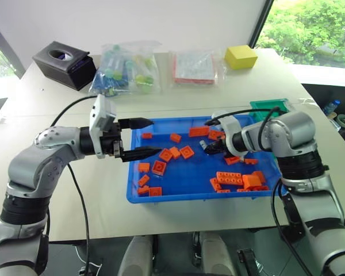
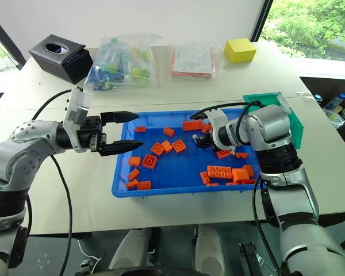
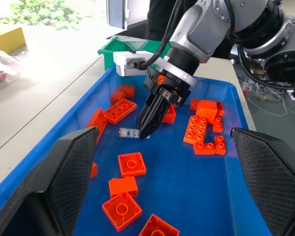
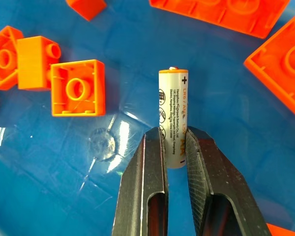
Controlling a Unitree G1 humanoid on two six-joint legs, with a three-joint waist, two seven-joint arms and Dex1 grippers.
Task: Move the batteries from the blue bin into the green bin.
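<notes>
The blue bin (image 1: 190, 198) lies on the table in front of me, with several orange bricks (image 1: 186, 152) scattered in it. One of the batteries (image 4: 173, 118), a white-labelled cylinder, sits between the fingers of my right gripper (image 4: 173, 135), which is shut on one end of it. That gripper (image 1: 206, 147) points down into the middle of the bin, and the battery (image 3: 129, 132) is low over the blue floor. My left gripper (image 1: 155, 137) stays open and level over the bin's left rim, holding nothing. The green bin (image 1: 268, 106) stands just behind the blue bin's far right corner.
At the back of the table are a yellow block (image 1: 240, 56), two clear plastic bags (image 1: 125, 69) of parts and a black tissue box (image 1: 64, 63). A cluster of larger orange bricks (image 1: 241, 179) fills the bin's right side. The table's right edge runs close behind the green bin.
</notes>
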